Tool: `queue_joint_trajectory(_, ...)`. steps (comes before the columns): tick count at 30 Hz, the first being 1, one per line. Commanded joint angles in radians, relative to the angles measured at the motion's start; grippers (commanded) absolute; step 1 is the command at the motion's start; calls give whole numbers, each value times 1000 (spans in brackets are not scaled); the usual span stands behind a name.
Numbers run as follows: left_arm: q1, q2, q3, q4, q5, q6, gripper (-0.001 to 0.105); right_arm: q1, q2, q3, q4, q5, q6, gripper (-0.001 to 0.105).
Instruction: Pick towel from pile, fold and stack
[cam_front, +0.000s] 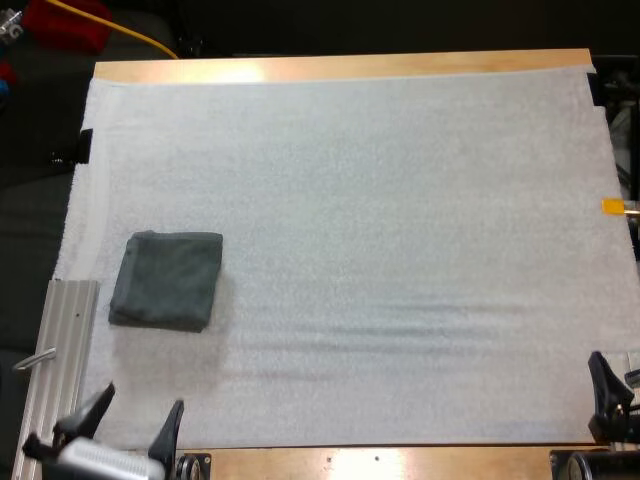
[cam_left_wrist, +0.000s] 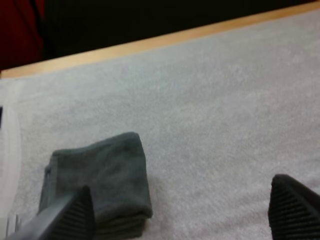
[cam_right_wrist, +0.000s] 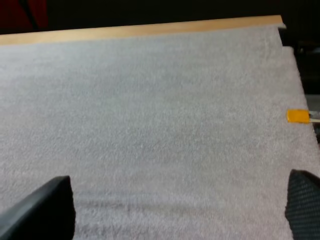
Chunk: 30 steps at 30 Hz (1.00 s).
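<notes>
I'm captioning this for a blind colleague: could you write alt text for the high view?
A folded dark grey-green towel lies on the left side of a white mat on a wooden table. The left gripper is open at the mat's near left corner, clear of the towel; the right gripper is at the near right corner.

Soft matt cloth towel (cam_front: 167, 280) on nubbly white mat (cam_front: 380, 250), glossy wooden table (cam_front: 340, 67), ribbed metal rail (cam_front: 62, 350)

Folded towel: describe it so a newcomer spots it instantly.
Start at the white mat on the wooden table. On its left side, ahead of the left gripper, lies the folded towel. It is the only dark grey-green thing there.
</notes>
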Motion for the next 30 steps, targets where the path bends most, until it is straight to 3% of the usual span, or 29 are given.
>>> queue_joint_trajectory(1, -5, -41, 1, 5, 6, 0, 69, -3, -29, -2, 3, -3, 9, 82)
queue_joint_trajectory(8, -5, -163, 1, 91, 6, 0, 69, -3, -146, 39, 5, -3, 43, 82)
queue_joint_trajectory(16, -1, -180, 25, 148, 6, 16, 69, -3, -145, 79, 37, 6, 51, 82)
queue_joint_trajectory(21, -1, -178, 83, 98, 6, 35, 69, -3, -145, 117, -15, 6, 34, 82)
queue_joint_trajectory(30, -1, -176, 259, -99, 6, 33, 69, -3, -145, 243, -187, 6, 26, 82)
